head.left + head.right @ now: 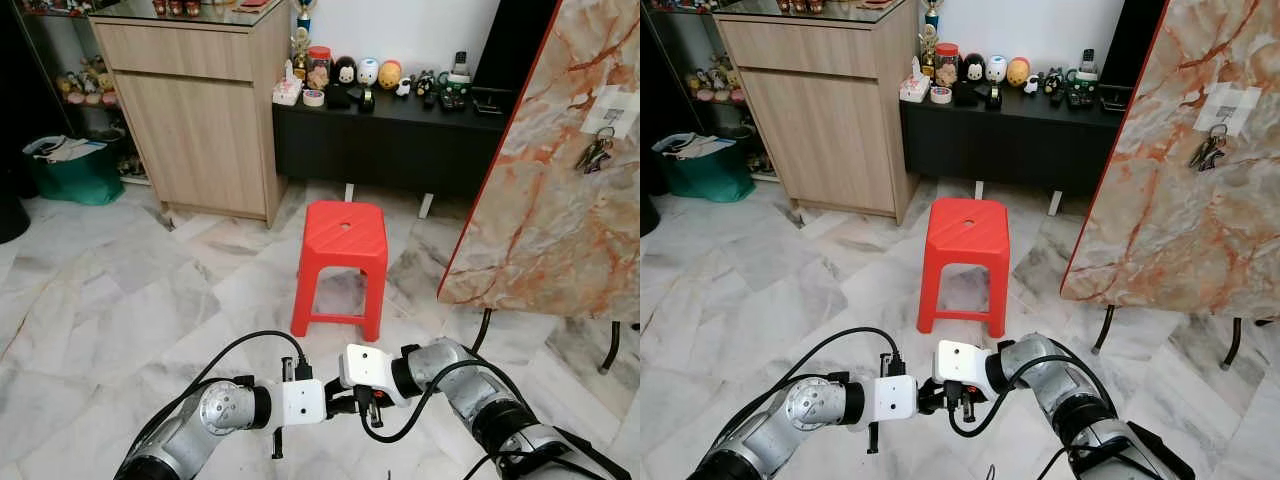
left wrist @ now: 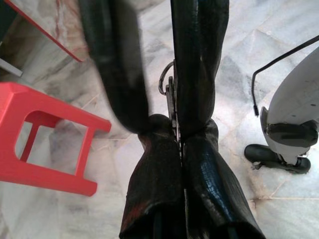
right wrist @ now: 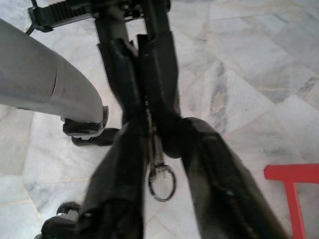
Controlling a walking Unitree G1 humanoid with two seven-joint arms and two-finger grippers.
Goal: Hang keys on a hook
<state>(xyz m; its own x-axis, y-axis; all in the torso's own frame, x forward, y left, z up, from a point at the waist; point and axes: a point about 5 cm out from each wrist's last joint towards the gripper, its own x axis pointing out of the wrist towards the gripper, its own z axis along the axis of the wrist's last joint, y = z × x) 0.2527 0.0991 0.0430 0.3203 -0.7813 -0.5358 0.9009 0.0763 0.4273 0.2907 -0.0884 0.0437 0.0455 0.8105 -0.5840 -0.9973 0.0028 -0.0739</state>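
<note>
A thin metal key with a ring point(image 3: 162, 181) is pinched in my left gripper point(image 2: 177, 129), whose fingers are shut on the key's flat part. My right gripper point(image 3: 154, 139) faces it tip to tip, open, with one finger on each side of the key and ring. The two grippers meet low over the marble floor, just in front of me point(image 1: 355, 400). Far to the right, a marble-patterned board point(image 1: 560, 220) carries a hook point(image 1: 606, 130) under a white label. A separate bunch of keys point(image 1: 594, 153) hangs from that hook.
A red plastic stool point(image 1: 343, 235) stands straight ahead between me and a black low shelf point(image 1: 400, 135) with figurines. A wooden cabinet point(image 1: 200, 120) is at the back left, a green bag point(image 1: 70, 172) beside it. The board rests on black legs point(image 1: 610, 345).
</note>
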